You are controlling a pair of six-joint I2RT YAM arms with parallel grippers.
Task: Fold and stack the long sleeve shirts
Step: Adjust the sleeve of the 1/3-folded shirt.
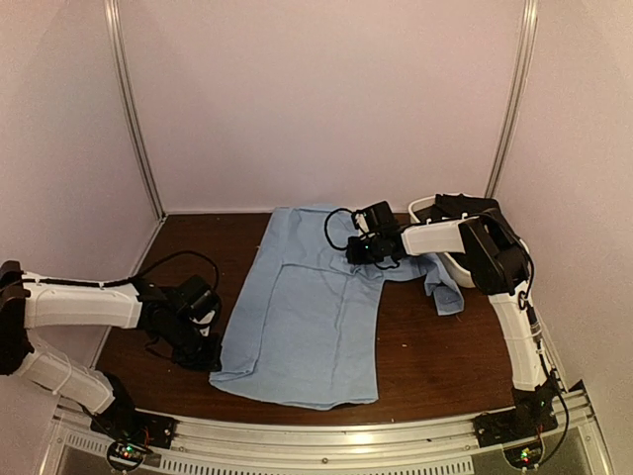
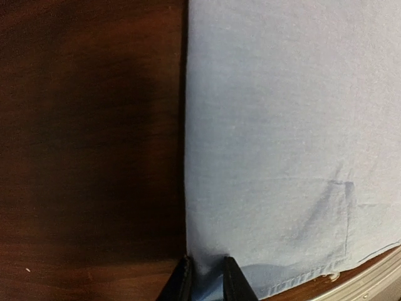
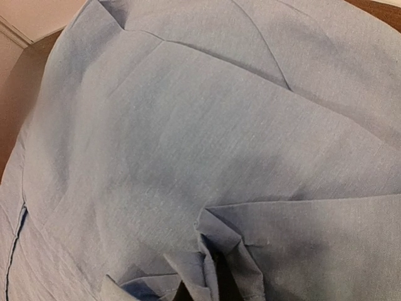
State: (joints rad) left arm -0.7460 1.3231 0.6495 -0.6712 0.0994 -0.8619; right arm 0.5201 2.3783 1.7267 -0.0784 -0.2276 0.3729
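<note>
Tabletop (image 1: 425, 361): light blue shirt (image 1: 307, 317) pinched by right gripper (image 1: 356, 249), edge narrowly straddled by left gripper (image 2: 207, 282); contents of far-right-corner white tub (image 1: 420, 207) hidden.

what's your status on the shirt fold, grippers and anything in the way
Right gripper shut on bunched cloth of the plain light blue long-sleeve shirt. Left gripper straddling its left edge, grip unclear. White oval plastic tub far right, beside right arm.

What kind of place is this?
Likely a robot test booth: plain pale walls and metal posts close around a dark wooden table, with two robot arms bolted to a metal rail.
</note>
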